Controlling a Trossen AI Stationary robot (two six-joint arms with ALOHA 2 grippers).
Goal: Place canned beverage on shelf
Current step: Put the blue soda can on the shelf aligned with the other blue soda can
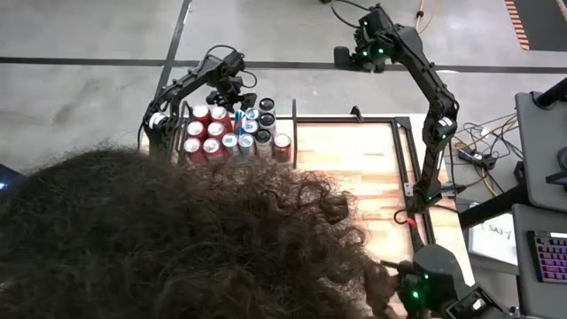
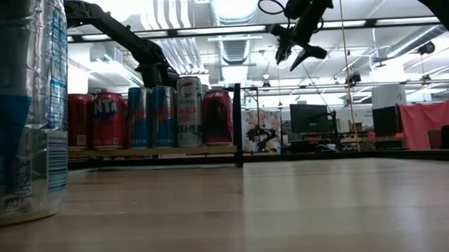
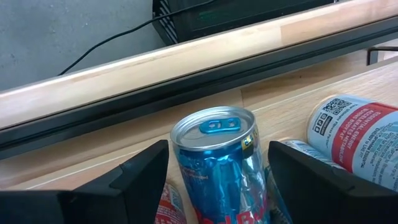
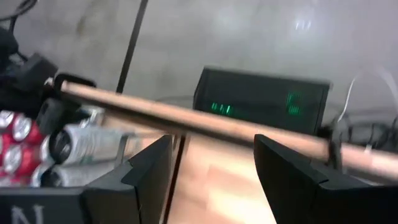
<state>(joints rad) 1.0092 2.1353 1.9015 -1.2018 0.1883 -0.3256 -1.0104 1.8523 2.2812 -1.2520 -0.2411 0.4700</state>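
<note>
A blue beverage can (image 3: 217, 168) with a blue pull tab stands between the fingers of my left gripper (image 3: 217, 146), which is shut on it. It is among several red, blue and silver cans (image 1: 232, 137) packed upright on the shelf (image 2: 154, 152), the narrow bay at the frame's left end. In the low view my left gripper (image 2: 159, 74) reaches down onto the tops of that row. My right gripper (image 2: 297, 52) hangs high over the table's far edge, open and empty. My left gripper pinches the blue can's upper wall (image 3: 179, 158), just under the rim, between its two fingers, one on each side. The fingers come from above, pointing steeply down. The can is upright among its neighbours; the fingers and other cans hide its foot.
The wider wooden bay (image 1: 350, 159) of the black frame lies right of the cans. A large can (image 2: 22, 110) stands close to the low camera at the left. A person's head of hair (image 1: 177, 239) hides the table's near left. Cables and a keyboard (image 1: 549, 257) lie at the right.
</note>
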